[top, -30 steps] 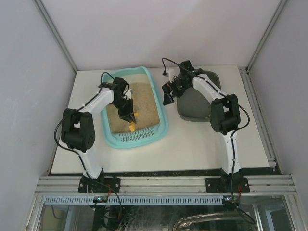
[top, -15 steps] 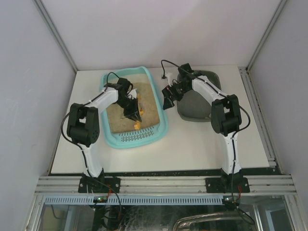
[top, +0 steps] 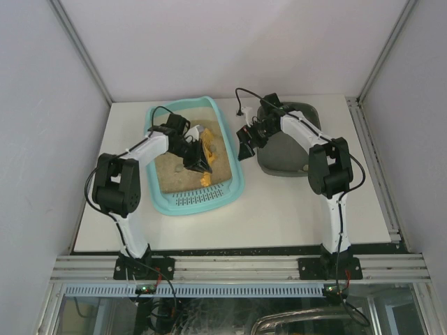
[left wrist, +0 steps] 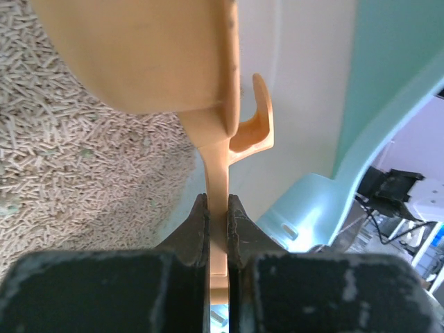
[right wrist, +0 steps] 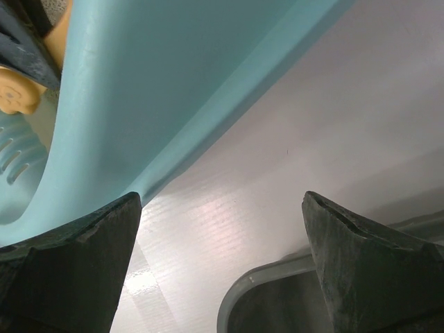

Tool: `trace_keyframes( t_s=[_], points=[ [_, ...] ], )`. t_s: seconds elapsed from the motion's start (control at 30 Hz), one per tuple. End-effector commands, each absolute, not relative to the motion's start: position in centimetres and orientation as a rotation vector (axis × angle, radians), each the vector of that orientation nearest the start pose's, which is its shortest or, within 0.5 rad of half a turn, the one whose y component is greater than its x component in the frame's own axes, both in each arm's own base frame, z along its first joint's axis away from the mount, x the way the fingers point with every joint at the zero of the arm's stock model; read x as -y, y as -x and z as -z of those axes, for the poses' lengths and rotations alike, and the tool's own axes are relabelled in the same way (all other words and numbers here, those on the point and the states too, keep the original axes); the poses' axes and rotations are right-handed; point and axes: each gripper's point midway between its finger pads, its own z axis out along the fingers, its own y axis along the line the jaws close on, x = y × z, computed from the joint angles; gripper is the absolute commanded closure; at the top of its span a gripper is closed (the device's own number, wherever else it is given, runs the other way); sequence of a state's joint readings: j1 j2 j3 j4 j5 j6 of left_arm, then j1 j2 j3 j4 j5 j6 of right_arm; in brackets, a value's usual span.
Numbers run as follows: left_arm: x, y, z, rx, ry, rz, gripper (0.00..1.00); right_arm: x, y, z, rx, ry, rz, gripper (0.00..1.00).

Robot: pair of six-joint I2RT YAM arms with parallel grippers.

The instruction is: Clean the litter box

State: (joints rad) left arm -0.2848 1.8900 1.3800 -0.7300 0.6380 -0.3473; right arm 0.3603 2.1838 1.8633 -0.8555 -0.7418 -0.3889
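Note:
The light-teal litter box (top: pixel 236 183) lies left of centre with tan litter (top: pixel 171 171) in it; its outer wall shows in the right wrist view (right wrist: pixel 159 83). My left gripper (top: pixel 198 159) is shut on the handle of an orange scoop (top: pixel 207 148) over the litter, near the box's right wall. In the left wrist view the jaws pinch the scoop handle (left wrist: pixel 218 180) and the scoop bowl (left wrist: pixel 146 55) hangs over the litter (left wrist: pixel 76 173). My right gripper (top: pixel 244 143) is open and empty, between the litter box and the dark grey tray (top: pixel 283 150).
The dark grey tray's corner rim (right wrist: pixel 277 277) shows between my right fingers, with bare white table (right wrist: pixel 277 159) beside it. The enclosure's walls stand close at left, right and back. White table (top: pixel 279 209) lies in front of both trays.
My left gripper has swung the scoop from the box's middle towards its right wall and turned it. The right gripper has barely moved.

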Motion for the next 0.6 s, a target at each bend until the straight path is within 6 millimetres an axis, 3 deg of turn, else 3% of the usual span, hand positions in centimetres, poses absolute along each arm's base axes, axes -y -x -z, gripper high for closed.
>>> trace_keyframes(
  t_s=[0.0,0.27,0.57],
  points=[
    [22.8,-32.7,-13.2,-2.668,-0.11,1.282,1.0,-26.5,-40.9,-13.3,-2.218,1.13,-0.947,0.0],
    [22.0,-32.5,-13.1,-2.605,-0.041,1.355,1.0,-26.0,-40.6,-14.0,-2.208,1.133,-0.93,0.0],
    [21.0,-31.1,-15.3,-2.502,-0.03,1.367,1.0,-25.7,-39.8,-14.8,-2.209,1.14,-0.913,0.0]
  ],
)
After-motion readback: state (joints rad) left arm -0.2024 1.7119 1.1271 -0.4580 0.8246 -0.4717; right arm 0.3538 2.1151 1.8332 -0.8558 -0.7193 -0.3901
